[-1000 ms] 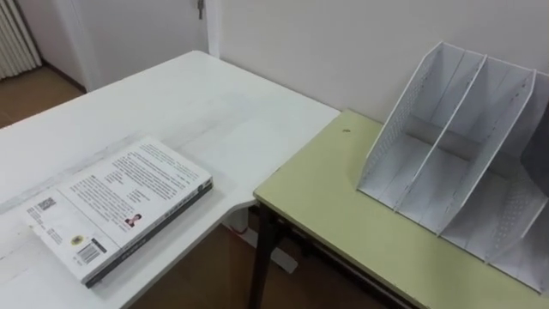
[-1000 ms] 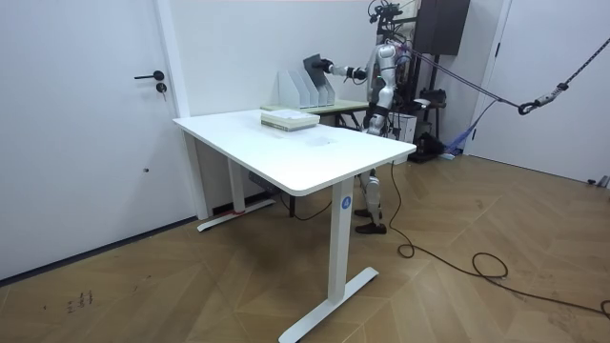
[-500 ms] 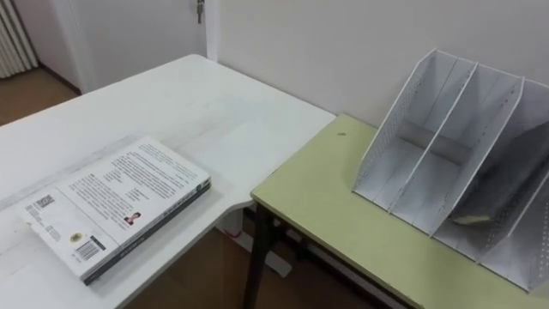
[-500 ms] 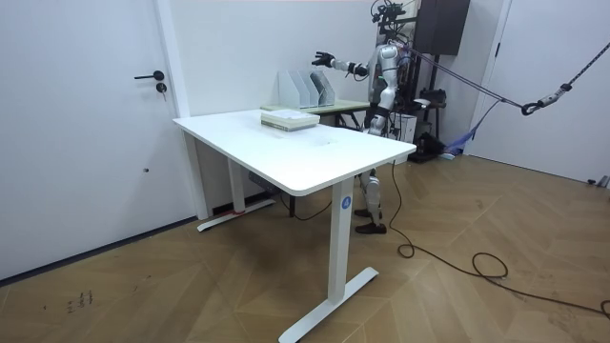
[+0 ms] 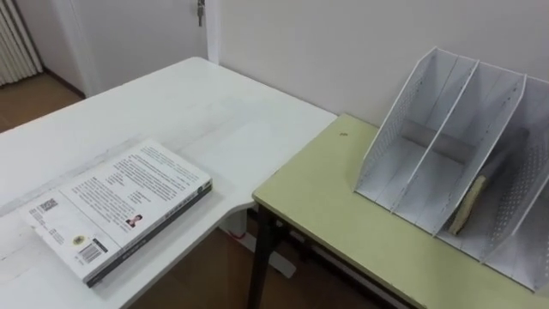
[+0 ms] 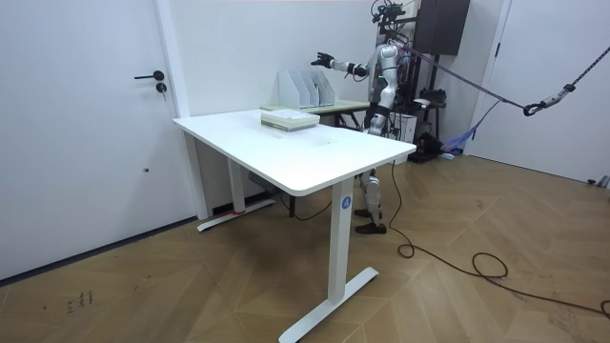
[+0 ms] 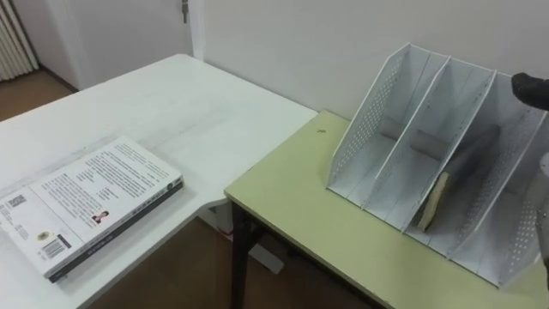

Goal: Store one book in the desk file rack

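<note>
1. Starting with the biggest thing, you have the white desk, which lies to the left of the file rack and apart from it. In the room view the robot stands behind the desk's far end, on the rack's side, with one arm stretched out over the rack.
2. Under the file rack you see the green table, which sits just beside the desk's corner. The rack stands on its back part, close to the wall.
3. The file rack is white, with perforated outer walls and four compartments whose open fronts face you.
4. Left of the rack and well apart from it, the flat book lies on the white desk with its back cover up.
5. Inside the rack's third compartment from the left you find the stored book. It stands on edge, tilted, between the second divider and the third one.
6. Above the rack's right-hand end hovers the right hand. Its fingers are spread wide in the room view, it holds nothing, and it is clear of the stored book.
</note>
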Robot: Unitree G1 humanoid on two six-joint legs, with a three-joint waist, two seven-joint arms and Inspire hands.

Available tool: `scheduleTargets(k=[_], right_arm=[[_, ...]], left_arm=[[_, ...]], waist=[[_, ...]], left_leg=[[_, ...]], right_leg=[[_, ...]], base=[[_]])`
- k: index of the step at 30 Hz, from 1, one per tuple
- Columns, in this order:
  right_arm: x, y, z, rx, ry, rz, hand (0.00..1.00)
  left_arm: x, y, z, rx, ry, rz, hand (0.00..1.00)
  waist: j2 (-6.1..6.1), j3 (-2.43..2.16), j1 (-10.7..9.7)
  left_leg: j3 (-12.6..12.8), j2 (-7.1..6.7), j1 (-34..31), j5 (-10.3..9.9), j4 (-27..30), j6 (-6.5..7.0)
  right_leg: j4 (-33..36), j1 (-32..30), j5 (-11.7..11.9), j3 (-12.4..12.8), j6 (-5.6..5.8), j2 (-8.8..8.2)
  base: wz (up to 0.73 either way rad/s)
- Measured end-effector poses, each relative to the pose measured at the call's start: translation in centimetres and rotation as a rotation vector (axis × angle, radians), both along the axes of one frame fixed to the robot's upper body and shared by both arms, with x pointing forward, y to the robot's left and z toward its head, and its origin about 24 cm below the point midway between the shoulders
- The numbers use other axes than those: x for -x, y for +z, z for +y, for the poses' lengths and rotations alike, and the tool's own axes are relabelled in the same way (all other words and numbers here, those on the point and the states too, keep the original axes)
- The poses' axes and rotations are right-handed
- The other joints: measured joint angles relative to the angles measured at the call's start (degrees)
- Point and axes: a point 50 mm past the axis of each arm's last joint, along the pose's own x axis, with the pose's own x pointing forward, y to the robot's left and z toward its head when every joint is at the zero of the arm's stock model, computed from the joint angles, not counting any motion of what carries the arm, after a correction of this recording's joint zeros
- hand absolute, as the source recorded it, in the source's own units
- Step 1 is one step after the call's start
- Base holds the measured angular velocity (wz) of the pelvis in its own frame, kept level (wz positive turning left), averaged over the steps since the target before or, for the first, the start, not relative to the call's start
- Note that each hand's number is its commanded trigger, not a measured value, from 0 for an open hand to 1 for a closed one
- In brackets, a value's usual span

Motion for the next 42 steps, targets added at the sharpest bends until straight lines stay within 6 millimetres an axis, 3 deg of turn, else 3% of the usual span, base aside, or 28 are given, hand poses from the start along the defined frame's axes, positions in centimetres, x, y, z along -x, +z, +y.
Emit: scheduleTargets(k=[8,14,19,24,31,38,40,42], right_arm=[[0.0,0.0,0.1,0.002,0.002,0.001,0.00],[-0.7,0.9,1.6,0.033,0.102,-0.025,0.00],[-1.7,1.7,5.1,0.030,0.409,-0.054,0.00],[-0.9,2.4,9.5,0.016,0.803,-0.112,0.00],[1.2,-1.4,14.0,0.027,1.267,0.080,0.00],[2.4,-2.8,16.8,0.111,1.544,0.230,0.00],[3.4,-4.2,17.6,0.114,1.638,0.298,0.00],[3.9,-5.4,18.4,0.112,1.694,0.352,0.00]], left_arm=[[-0.1,0.0,0.0,-0.024,-0.012,-0.008,0.00],[-0.6,0.0,0.0,-0.036,-0.044,-0.007,0.00],[-0.9,0.0,-0.1,-0.038,-0.073,-0.012,0.00],[-1.2,0.0,-0.1,-0.038,-0.081,-0.022,0.00],[-1.8,0.1,0.0,-0.035,-0.097,-0.040,0.00],[-2.6,0.3,0.2,-0.027,-0.139,-0.053,0.00],[-3.1,0.5,0.3,-0.026,-0.169,-0.065,0.00],[-3.4,0.5,0.3,-0.025,-0.186,-0.067,0.00]], waist=[[0.32,0.24,0.07],[0.77,-0.03,-0.02],[1.12,0.27,-0.12],[1.09,0.36,0.73],[0.66,0.42,2.72],[0.24,0.19,4.06],[-0.33,0.05,4.81],[-0.57,0.19,5.38]], left_leg=[[0.01,-0.02,-0.06,0.00,-0.11,0.00],[0.39,-0.02,-0.87,0.00,0.01,-0.01],[0.48,0.45,-0.18,-0.01,-0.11,-0.02],[0.76,0.62,-0.07,-0.02,-0.04,-0.04],[1.25,0.88,-0.05,-0.12,-0.01,-0.16],[1.18,1.05,-0.73,-0.11,-0.01,-0.17],[1.13,1.17,-0.89,-0.12,0.14,-0.20],[1.12,1.18,-0.94,-0.13,0.14,-0.22]], right_leg=[[-0.09,-0.16,0.00,0.10,0.00,0.02],[-0.01,-1.03,0.01,0.15,0.01,0.03],[-0.10,-0.85,0.02,1.04,-0.02,0.01],[-0.14,-0.78,0.03,1.48,-0.07,0.04],[-0.16,-0.85,0.40,1.55,-0.25,0.13],[-0.11,-0.97,0.65,1.62,-0.39,0.32],[-0.24,-0.94,0.72,1.55,-0.46,0.40],[-0.24,-0.95,0.74,1.49,-0.46,0.41]], base=[[0.00],[-0.03],[-0.03],[-0.04],[-0.02],[0.00],[0.00],[0.00]])
